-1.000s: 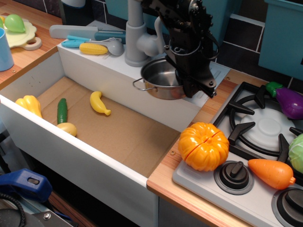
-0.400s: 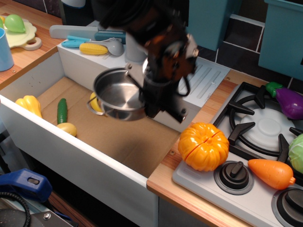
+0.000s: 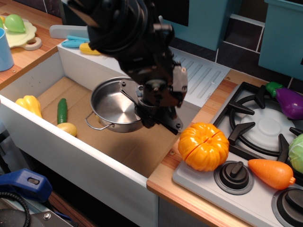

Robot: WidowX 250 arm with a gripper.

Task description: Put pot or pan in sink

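Note:
The shiny steel pot (image 3: 112, 107) with wire loop handles is inside the sink (image 3: 140, 147), low over its brown floor near the middle. I cannot tell whether it touches the floor. My black gripper (image 3: 142, 108) reaches down from the top and is shut on the pot's right rim. The arm hides the faucet and part of the sink's back wall.
In the sink's left part lie a yellow squash (image 3: 29, 104), a green cucumber (image 3: 62, 110) and a small yellow piece (image 3: 67, 128). The grey drainboard (image 3: 201, 74) is behind. An orange pumpkin (image 3: 203, 145), carrot (image 3: 271, 173) and eggplant (image 3: 289, 102) sit by the stove at right.
The pot left the drainboard edge, travelled left and down into the sink with the gripper shut on it, and now hangs lower and nearer the front. It hides the yellow banana.

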